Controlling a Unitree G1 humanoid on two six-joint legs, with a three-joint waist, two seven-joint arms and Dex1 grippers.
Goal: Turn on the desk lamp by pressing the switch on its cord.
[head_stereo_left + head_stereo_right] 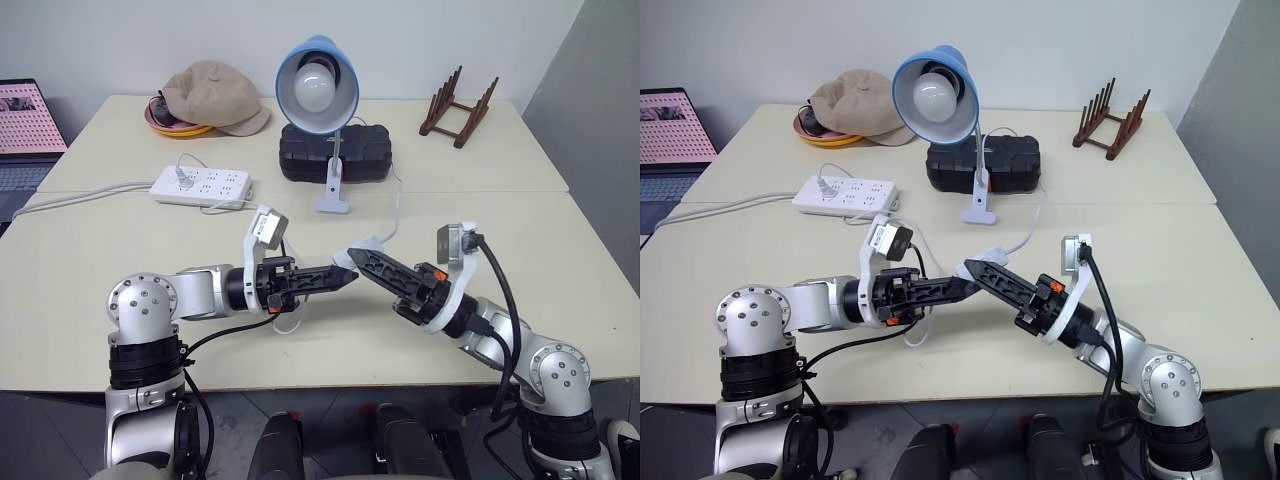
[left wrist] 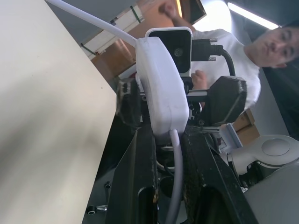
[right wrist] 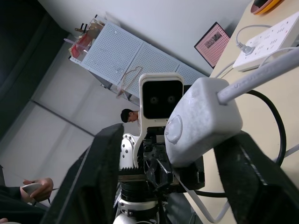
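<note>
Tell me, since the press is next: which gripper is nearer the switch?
Left. The left gripper is shut on the switch, holding it up. The right gripper straddles it, its fingers apart on either side.

The laptop (image 1: pixel 25 130) at the far left is cut off by the picture's edge, so half its screen and keyboard are lost. A cap (image 1: pixel 215 97) covers most of the orange dish (image 1: pixel 180 127) beneath it. The switch (image 1: pixel 367 244) is partly hidden behind the meeting tips of the left hand (image 1: pixel 345 278) and right hand (image 1: pixel 358 258). The lamp's stem blocks the middle of the black case (image 1: pixel 365 150).
</note>
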